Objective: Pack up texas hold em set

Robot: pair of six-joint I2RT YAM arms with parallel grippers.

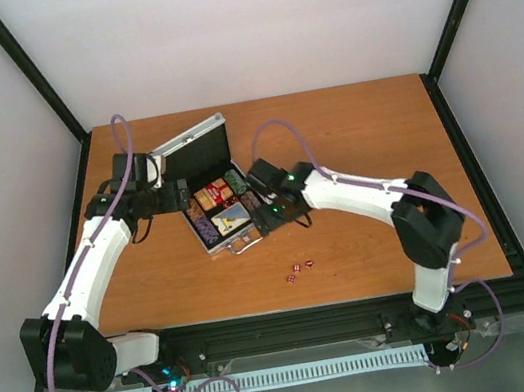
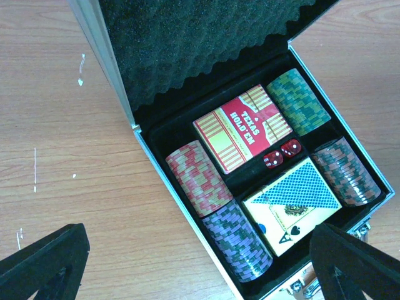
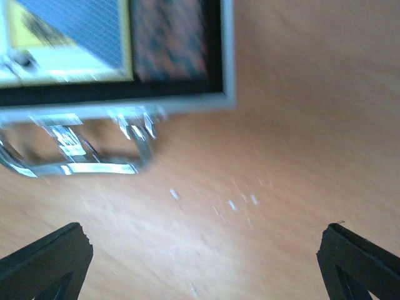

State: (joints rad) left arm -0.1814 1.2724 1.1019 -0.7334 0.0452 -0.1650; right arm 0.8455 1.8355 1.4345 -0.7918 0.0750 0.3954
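Note:
The silver briefcase (image 1: 195,147) lies open mid-table, its foam-lined lid (image 2: 187,44) raised. Inside are a red deck (image 2: 244,128), a blue-yellow deck (image 2: 294,203), a red chip stack (image 2: 199,178), a purple one (image 2: 244,240), a green one (image 2: 298,102), a dark red one (image 2: 345,170) and two red dice (image 2: 281,154). Three more dice (image 1: 296,270) lie on the table in front of the case. My left gripper (image 1: 179,194) is open and empty over the case's left side. My right gripper (image 1: 268,217) is open and empty over bare table beside the case's handle (image 3: 75,156).
The wooden table (image 1: 363,137) is ringed by a black frame with white walls behind. The case's silver rim (image 3: 227,56) and front corner are close to my right fingers (image 3: 44,262). The right wrist view is blurred.

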